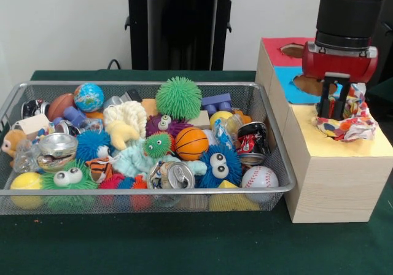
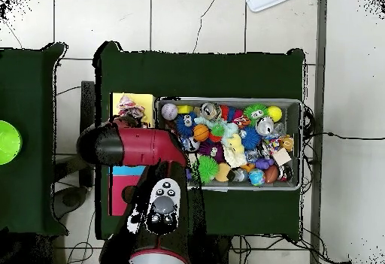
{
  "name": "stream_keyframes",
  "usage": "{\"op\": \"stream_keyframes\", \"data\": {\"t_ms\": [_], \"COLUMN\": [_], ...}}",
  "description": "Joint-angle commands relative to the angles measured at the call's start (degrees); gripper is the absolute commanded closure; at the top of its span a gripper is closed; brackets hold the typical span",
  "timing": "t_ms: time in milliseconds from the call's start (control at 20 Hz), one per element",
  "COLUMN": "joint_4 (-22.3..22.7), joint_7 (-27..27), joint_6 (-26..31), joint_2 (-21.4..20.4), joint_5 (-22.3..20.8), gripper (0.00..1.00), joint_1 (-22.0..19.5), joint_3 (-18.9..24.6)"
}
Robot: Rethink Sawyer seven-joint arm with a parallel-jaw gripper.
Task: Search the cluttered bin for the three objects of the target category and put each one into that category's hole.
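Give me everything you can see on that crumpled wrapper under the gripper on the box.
The crumpled wrapper is a scrunched wad of thin, crinkly material, white with red, yellow and blue print. It lies on the yellow section of the wooden box, the section nearest the front camera, beside the wire bin. The gripper stands upright over it with its dark fingers reaching down into the wad on its bin-side half; whether they are pinching it cannot be told. From overhead it shows as a mottled lump on yellow.

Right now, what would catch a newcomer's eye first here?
The wire bin crammed with bright toys, a spiky green ball at its back. Beside it, the gripper is down on a crumpled colourful wrapper atop the wooden box's yellow section.
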Motion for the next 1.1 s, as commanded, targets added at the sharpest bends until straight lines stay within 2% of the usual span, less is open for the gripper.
{"op": "stream_keyframes", "data": {"t_ms": [50,500,800,1100], "joint_4": [8.2,9.1,9.3,9.6], "joint_7": [0.2,-0.3,-1.6,-3.6], "joint_6": [10.8,11.4,15.9,20.2], "joint_2": [1.1,-0.2,-4.4,-8.0], "joint_5": [-4.6,-5.2,-6.7,-8.3], "gripper": [0.00,0.00,0.00,0.00], "joint_1": [-3.3,-4.4,-4.5,-6.5], "joint_3": [2.6,3.4,2.5,3.2]}}
